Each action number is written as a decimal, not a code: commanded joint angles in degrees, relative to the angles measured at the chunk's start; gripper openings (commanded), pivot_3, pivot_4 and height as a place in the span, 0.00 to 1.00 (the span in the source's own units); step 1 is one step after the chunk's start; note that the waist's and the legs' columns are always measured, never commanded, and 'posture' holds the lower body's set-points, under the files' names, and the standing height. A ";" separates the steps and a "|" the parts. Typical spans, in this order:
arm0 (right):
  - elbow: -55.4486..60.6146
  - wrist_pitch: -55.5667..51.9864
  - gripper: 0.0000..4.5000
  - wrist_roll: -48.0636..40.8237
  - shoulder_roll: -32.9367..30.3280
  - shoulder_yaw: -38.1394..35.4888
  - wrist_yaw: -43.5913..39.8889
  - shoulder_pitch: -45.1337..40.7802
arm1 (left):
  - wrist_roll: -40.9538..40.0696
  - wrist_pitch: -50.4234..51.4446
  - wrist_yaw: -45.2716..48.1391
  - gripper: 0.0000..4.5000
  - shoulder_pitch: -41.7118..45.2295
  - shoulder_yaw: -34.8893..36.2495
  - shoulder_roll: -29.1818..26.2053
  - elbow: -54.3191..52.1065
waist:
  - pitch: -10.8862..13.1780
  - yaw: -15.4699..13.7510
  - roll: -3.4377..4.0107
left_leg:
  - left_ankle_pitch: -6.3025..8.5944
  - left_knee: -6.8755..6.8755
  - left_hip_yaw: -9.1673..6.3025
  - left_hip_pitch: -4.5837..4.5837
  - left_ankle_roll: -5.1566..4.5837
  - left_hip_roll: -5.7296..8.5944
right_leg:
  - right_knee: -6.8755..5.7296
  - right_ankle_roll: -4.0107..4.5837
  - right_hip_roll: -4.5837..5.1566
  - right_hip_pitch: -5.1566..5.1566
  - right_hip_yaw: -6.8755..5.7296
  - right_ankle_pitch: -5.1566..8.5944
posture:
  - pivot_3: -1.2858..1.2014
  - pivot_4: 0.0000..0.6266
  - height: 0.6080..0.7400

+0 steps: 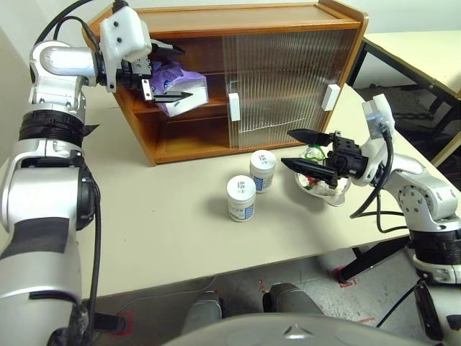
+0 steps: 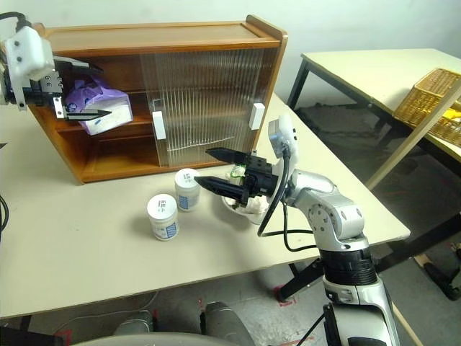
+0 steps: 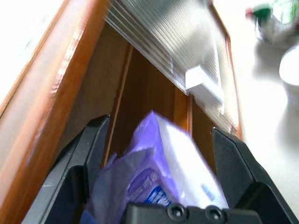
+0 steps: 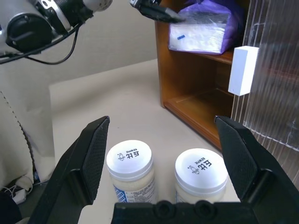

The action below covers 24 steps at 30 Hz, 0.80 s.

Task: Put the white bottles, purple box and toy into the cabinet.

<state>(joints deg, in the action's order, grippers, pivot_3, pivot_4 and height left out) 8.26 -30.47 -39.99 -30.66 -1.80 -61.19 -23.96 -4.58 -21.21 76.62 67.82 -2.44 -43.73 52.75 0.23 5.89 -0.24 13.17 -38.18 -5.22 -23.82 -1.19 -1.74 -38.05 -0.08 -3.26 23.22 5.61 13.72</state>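
Observation:
The purple box (image 1: 185,92) lies on the middle shelf in the open left half of the cabinet (image 1: 238,18). My left gripper (image 1: 171,73) reaches into that opening, open, one finger above the box and one below it, both off its wrap (image 3: 159,177). Two white bottles (image 1: 241,198) (image 1: 263,171) stand upright on the table in front of the cabinet. My right gripper (image 1: 288,148) hovers open just right of them, pointing left. The toy (image 1: 314,153) lies behind that gripper, largely hidden by it.
Both ribbed sliding doors (image 1: 288,72) cover the cabinet's right half. A clear glass bowl (image 1: 336,196) sits under my right gripper, near the table's right edge. A second table (image 2: 374,72) with a wicker basket (image 2: 432,101) stands further right.

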 commanded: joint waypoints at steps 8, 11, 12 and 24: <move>-0.07 -0.24 1.00 0.62 -0.42 0.38 -0.62 -0.92 | -17.15 35.23 -3.67 1.00 -14.00 9.23 -0.15 -28.98 | 0.00 -0.54 0.01 | -0.37 -0.04 0.13 0.50 0.46 0.04 | -0.05 -0.21 0.04 -0.48 0.04 -0.02 | 0.47 0.00 1.00; 0.17 -0.48 1.00 0.49 -0.51 0.39 -0.54 -0.91 | -18.92 39.57 -6.42 0.91 -18.72 10.91 -0.60 -34.33 | 0.00 -0.56 0.01 | -0.39 0.02 0.13 0.95 0.48 0.05 | -0.05 -0.15 0.05 -0.82 0.10 -0.05 | 0.47 0.00 1.00; 0.22 -0.58 1.00 0.44 -0.55 0.39 -0.52 -0.90 | -19.39 40.81 -7.17 0.86 -20.34 11.26 -0.67 -36.00 | 0.00 -0.59 0.01 | -0.40 0.04 0.08 0.98 0.50 0.05 | -0.06 -0.12 0.06 -0.83 0.12 -0.07 | 0.47 0.00 1.00; 0.55 -1.76 1.00 0.04 -0.98 0.28 -0.62 -1.22 | -22.61 52.87 -20.01 0.01 -36.22 15.23 1.07 -47.61 | 0.00 -1.13 0.01 | -0.51 0.46 -0.37 0.83 1.29 -0.47 | 0.01 0.40 0.07 -0.42 0.40 -0.16 | 0.47 0.00 1.00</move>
<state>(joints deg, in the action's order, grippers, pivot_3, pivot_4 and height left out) 8.25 -31.64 -39.76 -31.16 -1.42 -61.77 -24.49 -26.75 30.04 59.08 32.40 11.29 -43.14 6.61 0.23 4.76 -0.23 12.66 -37.70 -5.50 -23.02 0.11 -2.22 -38.02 0.36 -3.21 22.83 5.96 13.57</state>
